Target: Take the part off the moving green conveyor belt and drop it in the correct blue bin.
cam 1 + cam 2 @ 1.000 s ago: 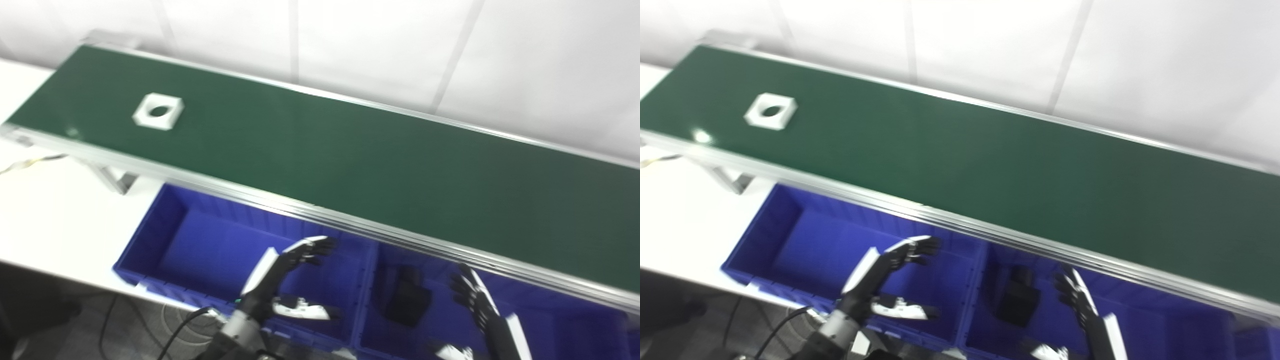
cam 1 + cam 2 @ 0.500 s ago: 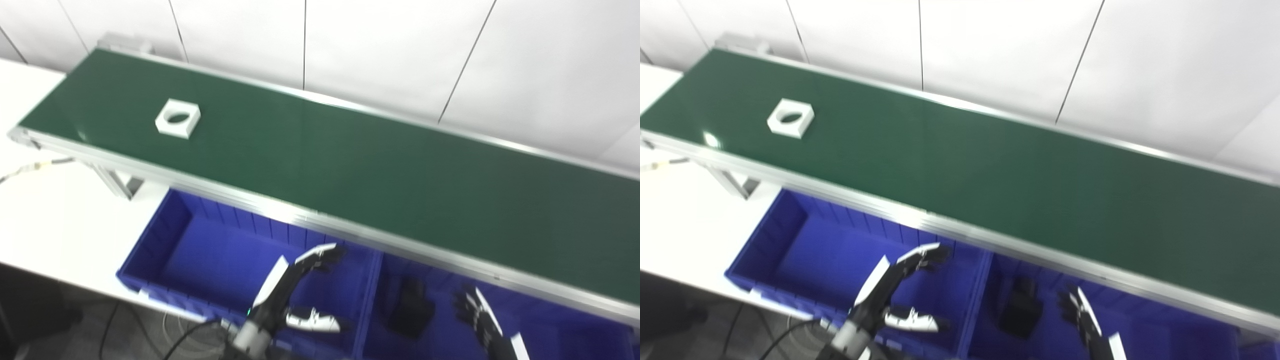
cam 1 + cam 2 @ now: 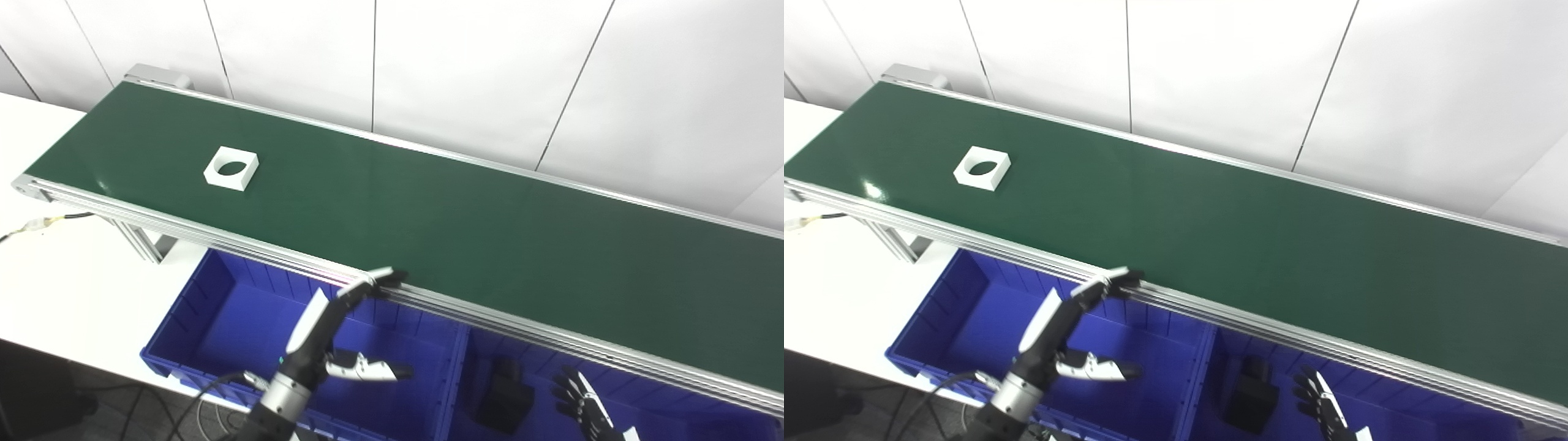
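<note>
Here the part [image 3: 231, 168] lies flat on the green conveyor belt [image 3: 429, 208], toward the belt's far left end and well apart from both hands. It is a white square block with crisp edges and a round hole through its middle, matte against the smooth, faintly glossy belt. The belt is a long flat band running diagonally across the view, framed by ribbed aluminium side rails [image 3: 520, 331] with a brushed metal sheen.

Below the near rail sit two deep blue plastic bins side by side. The left bin [image 3: 184, 318] has ribbed inner walls. The right bin [image 3: 458, 367] holds a dark, blocky black part [image 3: 503, 395] near its left wall.

The left hand [image 3: 334, 331] is raised over the left bin, fingers apart and holding nothing. Its black-tipped fingers [image 3: 383, 282] stretch up to the near rail's edge, while the white thumb [image 3: 367, 370] juts out sideways lower down. The hand's back is a flat white plate over dark jointed segments, and a black cable loops at the wrist.

The right hand [image 3: 1323, 401] shows only partly at the bottom edge, over the right bin, its dark fingers spread and nothing in it.

Behind the belt stands a plain white panelled wall [image 3: 490, 73] with thin dark seams, and the bins rest on a white table [image 3: 61, 269].
</note>
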`<action>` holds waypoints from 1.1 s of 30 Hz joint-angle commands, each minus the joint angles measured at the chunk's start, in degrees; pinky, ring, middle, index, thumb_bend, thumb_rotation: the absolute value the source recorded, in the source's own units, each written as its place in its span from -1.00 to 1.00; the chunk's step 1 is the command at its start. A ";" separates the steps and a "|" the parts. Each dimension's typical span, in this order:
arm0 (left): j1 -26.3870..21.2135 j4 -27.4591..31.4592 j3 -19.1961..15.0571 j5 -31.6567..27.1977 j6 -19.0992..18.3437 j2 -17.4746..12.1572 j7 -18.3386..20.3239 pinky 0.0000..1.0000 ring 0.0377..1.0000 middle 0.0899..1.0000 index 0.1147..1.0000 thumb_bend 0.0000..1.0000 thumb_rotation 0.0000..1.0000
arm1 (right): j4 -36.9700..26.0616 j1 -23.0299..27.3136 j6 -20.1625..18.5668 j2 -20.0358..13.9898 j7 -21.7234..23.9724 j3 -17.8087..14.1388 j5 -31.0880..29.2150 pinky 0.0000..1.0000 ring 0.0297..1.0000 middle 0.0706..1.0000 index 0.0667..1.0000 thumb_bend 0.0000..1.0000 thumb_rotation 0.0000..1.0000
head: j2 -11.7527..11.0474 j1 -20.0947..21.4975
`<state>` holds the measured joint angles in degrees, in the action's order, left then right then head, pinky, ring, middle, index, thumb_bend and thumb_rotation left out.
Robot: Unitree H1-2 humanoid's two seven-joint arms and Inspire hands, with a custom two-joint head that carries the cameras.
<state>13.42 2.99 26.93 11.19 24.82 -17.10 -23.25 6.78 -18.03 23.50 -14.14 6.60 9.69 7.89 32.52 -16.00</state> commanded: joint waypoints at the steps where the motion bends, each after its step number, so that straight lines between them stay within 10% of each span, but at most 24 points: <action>1: -1.52 3.42 -2.05 0.06 2.11 -1.71 1.48 0.51 0.59 0.63 0.60 0.62 -0.19 | -0.21 0.77 3.38 0.11 -0.83 -0.02 -0.09 0.59 0.70 0.76 0.88 0.86 -0.20 | -0.35 -0.07; 12: -6.93 8.50 -14.03 -1.01 1.72 -5.76 12.76 0.57 0.67 0.70 0.66 0.61 -0.35 | 1.88 2.05 3.42 -0.64 -2.04 0.99 -0.72 0.58 0.69 0.76 0.87 0.86 -0.20 | -1.84 -0.57; 22: -10.98 13.12 -22.31 -1.58 -8.14 -7.13 22.81 0.62 0.72 0.73 0.65 0.68 -0.32 | 3.20 2.96 3.41 -1.37 -2.79 1.81 -1.05 0.56 0.67 0.73 0.84 0.88 -0.21 | -2.57 -0.40; 33: -18.26 6.89 -28.97 -1.88 -10.51 -13.63 30.25 0.62 0.74 0.78 0.72 0.55 -0.37 | 3.91 3.67 3.41 -2.17 -3.32 3.23 -1.89 0.57 0.68 0.73 0.85 0.89 -0.21 | -2.90 -1.41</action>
<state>-2.97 9.77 -1.16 9.93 14.02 -29.10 6.45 11.34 -14.94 23.55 -15.92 3.74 12.94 7.09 29.62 -17.40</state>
